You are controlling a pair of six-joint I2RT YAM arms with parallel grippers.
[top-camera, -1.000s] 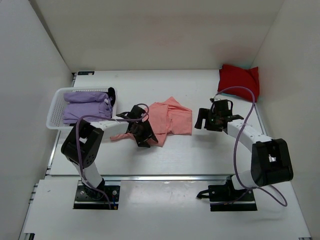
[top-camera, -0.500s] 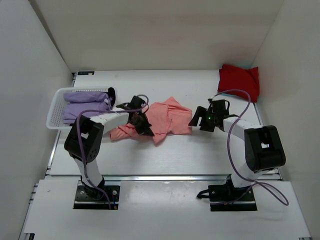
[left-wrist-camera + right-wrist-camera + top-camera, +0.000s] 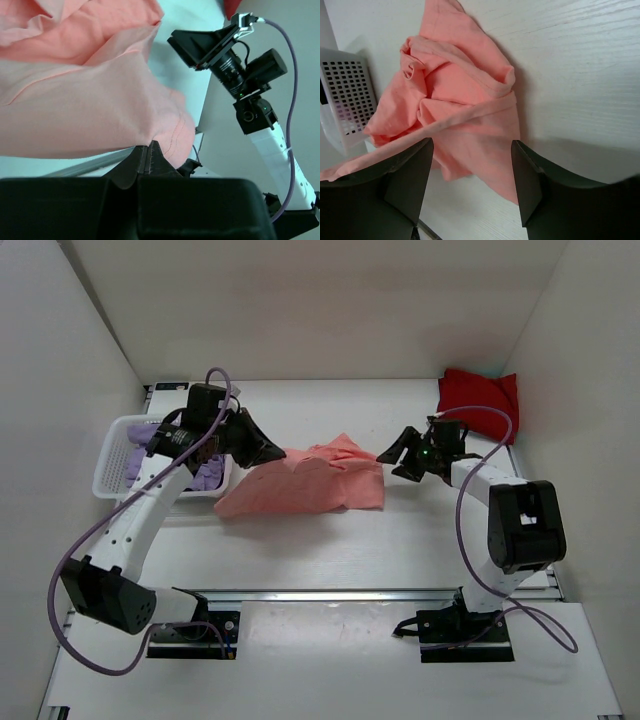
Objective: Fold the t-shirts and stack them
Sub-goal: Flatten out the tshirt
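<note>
The salmon-pink t-shirt (image 3: 310, 485) lies spread across the table's middle, its upper left edge lifted. My left gripper (image 3: 274, 453) is raised above the basket side and shut on that edge; in the left wrist view its jaws (image 3: 145, 150) pinch a fold of the pink cloth (image 3: 85, 100). My right gripper (image 3: 394, 458) stands open at the shirt's right edge. In the right wrist view its fingers (image 3: 407, 185) straddle the pink shirt's hem (image 3: 485, 150) without touching. A red t-shirt (image 3: 478, 400) lies folded at the back right. Lavender-purple t-shirts (image 3: 142, 436) sit in the basket.
A white lattice basket (image 3: 108, 472) stands at the left, also showing in the right wrist view (image 3: 350, 95). White walls enclose the table on three sides. The right arm (image 3: 250, 75) shows in the left wrist view.
My left gripper shut on the pink shirt, then rose and drew back left, pulling the cloth out wider. My right gripper moved up to the shirt's right edge, its jaws narrowing somewhat.
</note>
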